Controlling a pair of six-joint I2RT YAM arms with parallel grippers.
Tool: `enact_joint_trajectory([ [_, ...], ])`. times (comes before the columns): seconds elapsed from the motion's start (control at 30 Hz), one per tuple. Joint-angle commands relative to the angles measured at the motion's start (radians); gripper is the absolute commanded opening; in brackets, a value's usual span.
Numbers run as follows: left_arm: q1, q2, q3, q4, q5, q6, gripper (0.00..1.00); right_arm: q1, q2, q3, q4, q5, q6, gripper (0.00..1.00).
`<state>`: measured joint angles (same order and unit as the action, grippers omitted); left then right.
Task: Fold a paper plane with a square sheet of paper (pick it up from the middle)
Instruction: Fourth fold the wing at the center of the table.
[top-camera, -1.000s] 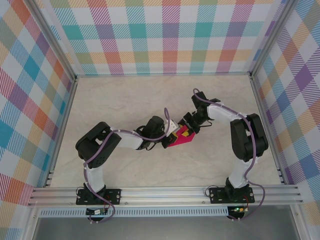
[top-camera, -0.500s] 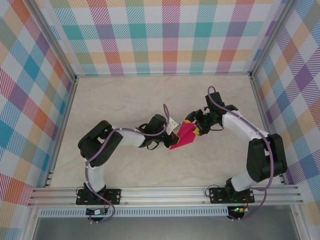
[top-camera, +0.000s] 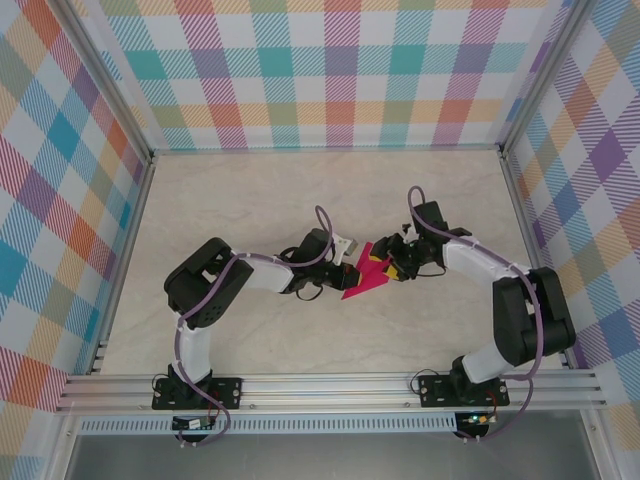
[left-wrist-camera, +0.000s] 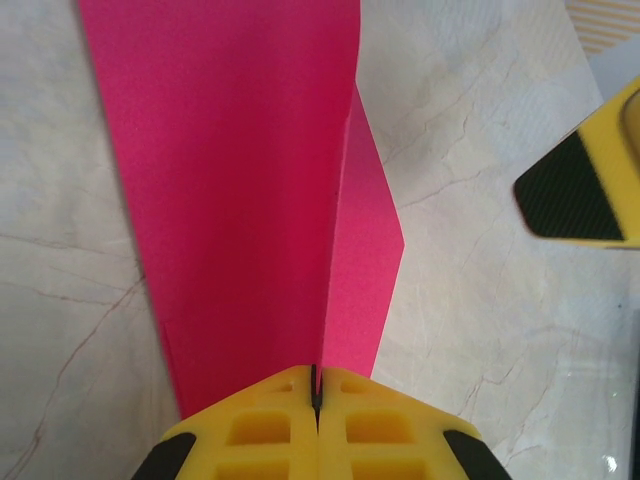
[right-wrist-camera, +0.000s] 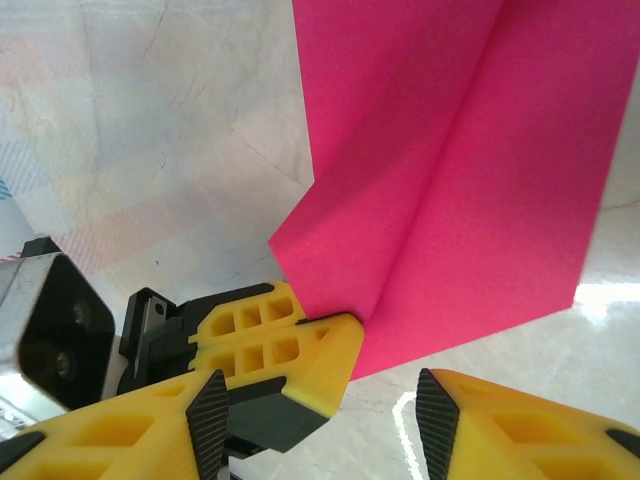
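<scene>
My left end effector (left-wrist-camera: 317, 378) is pressed together on the paper plane (left-wrist-camera: 240, 200), with the two yellow pads meeting on the fold line at one end of it. From that pinch the magenta paper fans away in two panels, a wide one on one side of the crease and a narrower flap on the other. My right end effector (right-wrist-camera: 325, 405) stands apart and holds nothing. Its pads hang just short of the paper's near edge, close beside my left pads.

From above, the paper sits around the middle of the desk (top-camera: 250, 200), a little right of centre, between my two wrists and pointing down toward the near-left. I cannot tell whether its free end rests on the desk or hangs just above it.

I judge this thing to weigh next to nothing and to be limp everywhere except along the crease, which is the only stiff line it has. It should droop or twist if I hold it by a flap alone, and a hard sideways tug could tear it or spoil the fold. The matte surface should give my pads fair friction, so a light squeeze ought to do. The best hold for my right side looks like the centre ridge, some way along from the left pinch, closing across both layers so that the panels stay aligned.
</scene>
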<state>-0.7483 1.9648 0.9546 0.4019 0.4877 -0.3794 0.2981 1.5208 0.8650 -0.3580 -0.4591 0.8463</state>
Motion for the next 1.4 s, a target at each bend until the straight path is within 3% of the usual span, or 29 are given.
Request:
enact_joint_trajectory([
  [0.0, 0.021, 0.014, -0.018, 0.075, 0.004, -0.093, 0.0, 0.001, 0.045, -0.011, 0.059, -0.039, -0.048, 0.54],
  [0.3, 0.04, 0.025, -0.005, 0.078, 0.053, -0.119, 0.0, 0.005, 0.139, 0.027, 0.073, -0.057, -0.094, 0.47],
  [1.2, 0.052, 0.034, 0.035, 0.025, 0.091, -0.105, 0.09, 0.007, 0.278, 0.097, 0.022, 0.018, -0.099, 0.49],
  [1.37, 0.052, 0.045, 0.046, 0.018, 0.094, -0.096, 0.06, 0.007, 0.275, 0.089, 0.038, 0.007, -0.103, 0.49],
])
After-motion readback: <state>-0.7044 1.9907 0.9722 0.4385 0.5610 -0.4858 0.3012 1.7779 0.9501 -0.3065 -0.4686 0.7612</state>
